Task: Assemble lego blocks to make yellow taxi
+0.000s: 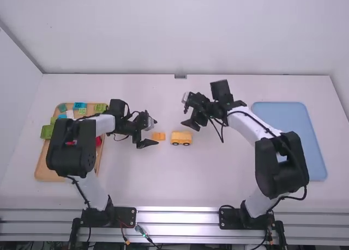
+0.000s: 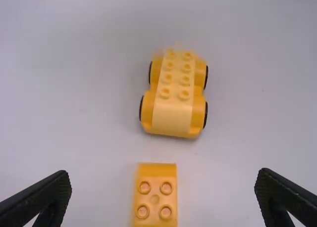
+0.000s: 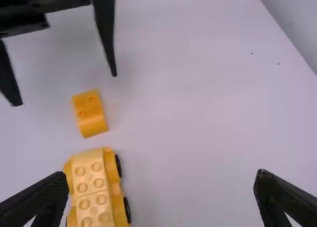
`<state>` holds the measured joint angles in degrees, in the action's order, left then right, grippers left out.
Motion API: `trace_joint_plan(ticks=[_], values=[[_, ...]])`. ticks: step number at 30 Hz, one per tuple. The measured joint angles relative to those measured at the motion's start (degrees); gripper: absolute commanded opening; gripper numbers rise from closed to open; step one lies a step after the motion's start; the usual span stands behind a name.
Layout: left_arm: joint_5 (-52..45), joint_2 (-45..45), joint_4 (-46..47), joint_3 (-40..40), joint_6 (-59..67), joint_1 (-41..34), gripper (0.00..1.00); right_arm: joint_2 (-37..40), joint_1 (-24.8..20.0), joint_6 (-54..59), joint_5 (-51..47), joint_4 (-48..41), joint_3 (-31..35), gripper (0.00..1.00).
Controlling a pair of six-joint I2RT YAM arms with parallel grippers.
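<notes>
nearer is the left gripper [image 3: 67, 89] with its 2 fingers spread, and the yellow block [image 2: 155, 195] lies just before it, lengthwise toward the wheeled base [image 2: 173, 96].

Left wrist view — orange block [image 2: 155, 199] clipped

The yellow wheeled base [image 3: 91, 190] rests studs up on the white table [image 3: 198, 113]. A shorter orange-yellow block [image 3: 90, 113] lies near one end of the base, not touching. Farther from the base, the left gripper [image 1: 157, 132] has parted fingers; the right gripper [image 1: 183, 111] is likewise spread.
</notes>
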<state>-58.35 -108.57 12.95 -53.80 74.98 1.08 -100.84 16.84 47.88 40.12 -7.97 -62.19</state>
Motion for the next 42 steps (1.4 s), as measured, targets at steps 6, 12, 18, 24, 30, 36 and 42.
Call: trace_joint_plan(ticks=[6, 12, 18, 24, 30, 36, 42], values=[[-1.3, -5.8, -5.4, 0.0, 1.4, 0.0, 0.99, -0.1, -4.9, 1.2, 12.7, 11.5, 12.9, 0.99], [-1.7, -8.2, -8.2, 0.0, 1.6, 0.0, 1.0, -0.4, -5.9, 2.3, 17.3, 19.9, 17.8, 0.99], [-2.2, -11.3, -12.5, 0.0, -1.3, 0.0, 0.97, -3.5, -4.7, 2.3, 18.6, 22.9, 20.2, 0.99], [-3.0, -12.2, -11.2, 0.0, -1.2, 0.0, 0.64, -6.4, -4.7, 1.3, 18.9, 22.7, 20.2, 0.99], [-2.5, -12.2, -10.9, 0.0, 0.1, 0.0, 0.47, -6.7, -4.7, 0.5, 18.9, 22.6, 19.7, 0.99], [-1.5, -12.2, -13.4, 0.9, 0.6, 0.0, 0.36, -6.7, -5.8, 0.5, 18.9, 22.6, 19.4, 0.99], [-2.7, -12.2, -16.2, 2.6, 0.9, 0.0, 0.27, -6.7, -6.5, 0.5, 19.1, 22.6, 19.4, 0.99]])
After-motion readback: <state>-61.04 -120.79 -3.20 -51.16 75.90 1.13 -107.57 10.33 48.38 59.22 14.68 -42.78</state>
